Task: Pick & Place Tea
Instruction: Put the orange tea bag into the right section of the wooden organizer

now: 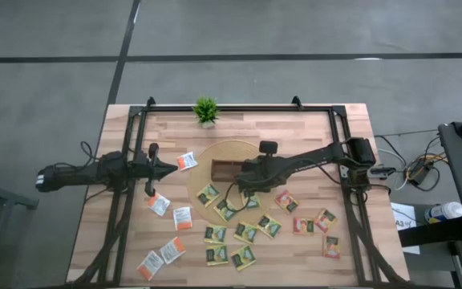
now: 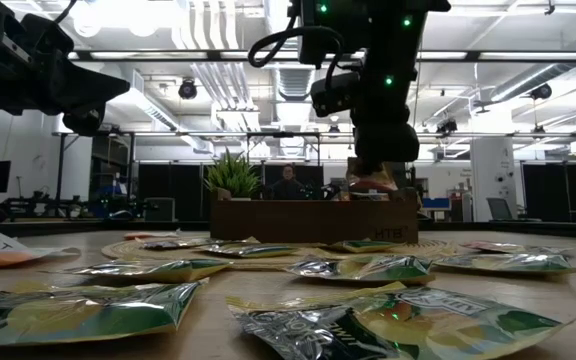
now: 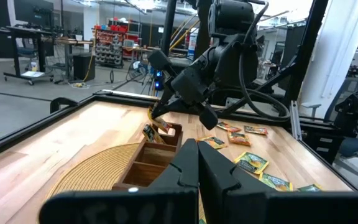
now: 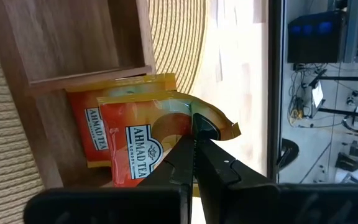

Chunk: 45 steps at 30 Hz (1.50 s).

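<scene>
My right gripper [image 4: 194, 134] is shut on a red-orange tea sachet [image 4: 143, 146] over the brown compartment tray [image 1: 224, 167], which sits on a round woven mat [image 1: 207, 152]. A second red-orange sachet [image 4: 87, 134] stands in the same compartment behind it. The low view shows my right gripper [image 2: 373, 172] just above the tray's wall [image 2: 308, 222]. Many more sachets lie flat on the table: white-and-orange [image 1: 182, 217], green-and-yellow [image 1: 245, 233], red-pink [image 1: 325, 219]. My left gripper [image 1: 169, 168] is shut on nothing and hangs level at the table's left. My right gripper pinches the red-orange sachet by its curled edge [image 4: 188, 118] between its two fingers. The fingers slant down from the table's right side. The sachet hangs below them, bent at the held edge, its lower part inside the tray's compartment; whether it rests on the tray floor I cannot tell.
A small green potted plant [image 1: 205, 111] stands at the table's far edge. A black frame [image 1: 127, 160] runs along the table's left, far and right sides. Sachets cover much of the near half of the table.
</scene>
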Each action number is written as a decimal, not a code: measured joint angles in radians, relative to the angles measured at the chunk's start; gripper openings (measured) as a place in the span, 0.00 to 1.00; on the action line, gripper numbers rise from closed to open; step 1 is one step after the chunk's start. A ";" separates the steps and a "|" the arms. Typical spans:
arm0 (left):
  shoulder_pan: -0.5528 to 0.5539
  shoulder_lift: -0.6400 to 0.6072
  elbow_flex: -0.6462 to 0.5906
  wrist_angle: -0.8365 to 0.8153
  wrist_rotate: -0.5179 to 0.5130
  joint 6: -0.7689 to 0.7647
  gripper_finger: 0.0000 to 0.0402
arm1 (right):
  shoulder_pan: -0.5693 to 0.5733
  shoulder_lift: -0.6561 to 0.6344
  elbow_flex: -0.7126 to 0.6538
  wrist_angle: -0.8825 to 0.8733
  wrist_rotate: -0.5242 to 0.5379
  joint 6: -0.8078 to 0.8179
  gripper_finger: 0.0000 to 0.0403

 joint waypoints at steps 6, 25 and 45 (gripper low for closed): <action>0.000 0.000 0.000 0.000 0.000 0.000 0.00 | -0.004 0.000 -0.009 0.022 0.000 -0.030 0.02; 0.000 0.000 0.000 0.000 0.000 0.000 0.00 | -0.005 0.000 -0.013 0.026 -0.006 -0.034 0.12; 0.000 0.000 0.000 0.000 0.000 0.000 0.00 | -0.006 -0.017 -0.005 -0.011 -0.012 -0.033 0.25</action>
